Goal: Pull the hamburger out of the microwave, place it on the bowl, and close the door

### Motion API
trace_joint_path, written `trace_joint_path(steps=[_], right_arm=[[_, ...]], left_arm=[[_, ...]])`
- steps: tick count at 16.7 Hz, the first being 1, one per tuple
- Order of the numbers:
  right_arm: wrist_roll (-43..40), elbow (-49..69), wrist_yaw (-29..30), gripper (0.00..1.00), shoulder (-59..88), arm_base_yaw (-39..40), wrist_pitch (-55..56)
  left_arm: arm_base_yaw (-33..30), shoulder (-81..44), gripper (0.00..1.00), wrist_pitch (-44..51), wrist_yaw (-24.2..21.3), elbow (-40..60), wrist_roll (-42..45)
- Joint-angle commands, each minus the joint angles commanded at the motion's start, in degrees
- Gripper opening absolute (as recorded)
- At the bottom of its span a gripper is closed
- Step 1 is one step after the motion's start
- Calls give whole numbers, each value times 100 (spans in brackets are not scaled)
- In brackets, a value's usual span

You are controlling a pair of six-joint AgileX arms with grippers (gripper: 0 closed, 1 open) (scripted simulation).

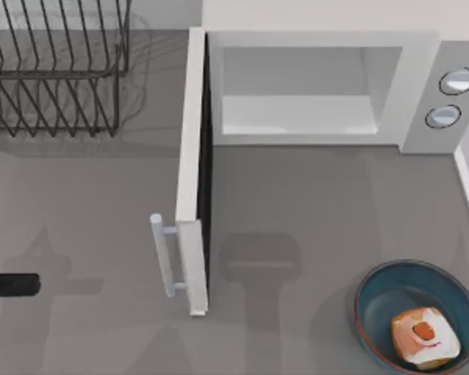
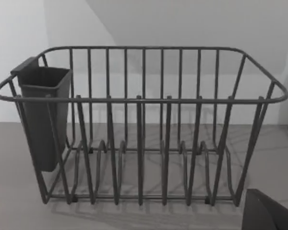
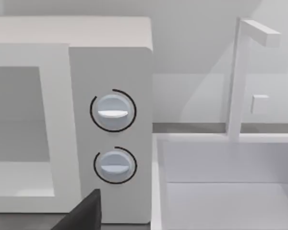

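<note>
**Hamburger in the bowl, microwave door open**

Overhead, the microwave (image 1: pixel 320 90) is seen at the back of the table (image 1: pixel 297 203) with its pale cavity exposed, and the door (image 1: pixel 194 168) is swung fully out toward the front, its bar handle (image 1: pixel 162 254) facing the table's left. The hamburger (image 1: pixel 424 337) is set inside the bowl (image 1: pixel 375 293) at the front right corner (orange-red patch upward). A black wire dish rack (image 1: pixel 55 66) is placed at the back left. A dark part of the left arm (image 1: pixel 12 284) is seen at the left edge; whether its fingers are spread or pressed together cannot be told.

In the left wrist view, the dish rack and its dark cutlery cup (image 2: pixel 43 115) are faced.

In the right wrist view, the microwave's two knobs (image 3: pixel 113 111) are faced, and a white frame (image 3: pixel 240 81) is seen beside them; the right fingers' state cannot be told.
</note>
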State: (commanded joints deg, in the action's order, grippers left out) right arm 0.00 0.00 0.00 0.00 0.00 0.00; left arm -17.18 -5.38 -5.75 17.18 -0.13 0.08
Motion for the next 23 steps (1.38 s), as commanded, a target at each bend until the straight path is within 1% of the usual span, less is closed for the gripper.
trace_joint_path(steps=[3,5,6,11,13,18,23], right_arm=[[0,0,0,100,0,0,0],[0,0,0,100,0,0,0],[0,0,0,100,0,0,0],[0,0,0,100,0,0,0],[0,0,0,100,0,0,0],[0,0,0,100,0,0,0],[0,0,0,100,0,0,0]], left_arm=[[-725,314,0,493,725,179,-2],[-1073,503,0,789,1074,281,-4],[-1169,563,0,879,1170,314,-4],[-1196,578,0,918,1199,328,-9],[-1302,678,0,1134,1306,472,-11],[-1582,1038,0,2061,1585,981,-18],[-1577,1034,0,2102,1591,1007,-22]])
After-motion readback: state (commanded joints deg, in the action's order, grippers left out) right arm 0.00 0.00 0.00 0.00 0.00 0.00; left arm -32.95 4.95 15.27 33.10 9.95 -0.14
